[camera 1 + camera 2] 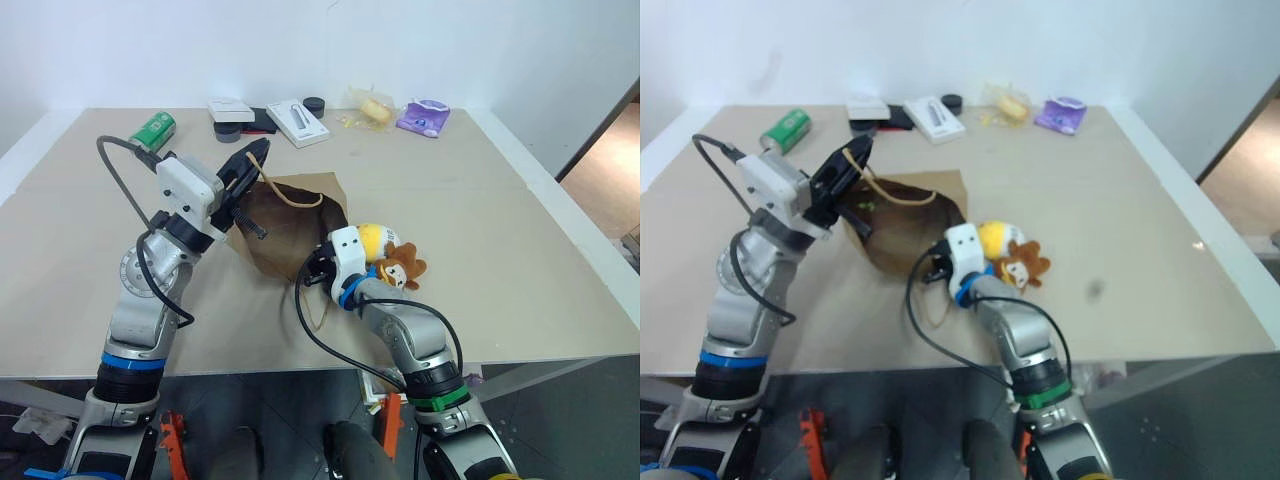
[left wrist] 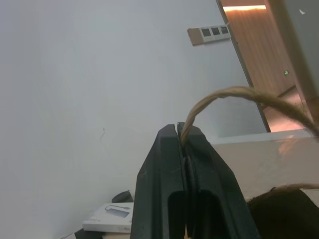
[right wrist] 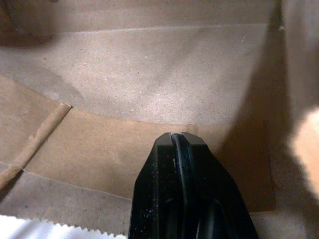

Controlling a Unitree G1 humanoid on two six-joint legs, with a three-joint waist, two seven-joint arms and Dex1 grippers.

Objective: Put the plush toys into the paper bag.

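The left gripper [image 1: 256, 153] is clenched on a twine handle [image 2: 234, 94] of the paper bag [image 1: 290, 230], holding it up so the bag's mouth gapes toward the right arm. The right gripper [image 3: 178, 138] is pressed shut with nothing between its fingers, its tip inside the bag against the brown paper lining, apparently spreading or pinning the lower wall.

The 2 plush toys, the yellow one [image 1: 374, 238] and the brown one [image 1: 403, 265], lie touching each other on the table [image 1: 520, 260], just beside the bag's mouth and against the right wrist; neither is in the bag yet. My reading: the step in hand is opening the bag. Next, the right gripper needs to back out, spread its fingers and take 1 toy while the left keeps the mouth up.

Along the far edge, well apart, sit a green can [image 1: 153, 128], white boxes [image 1: 297, 122], a wrapped yellow item [image 1: 373, 108] and a purple pouch [image 1: 423, 117]. The limp paper could sag shut
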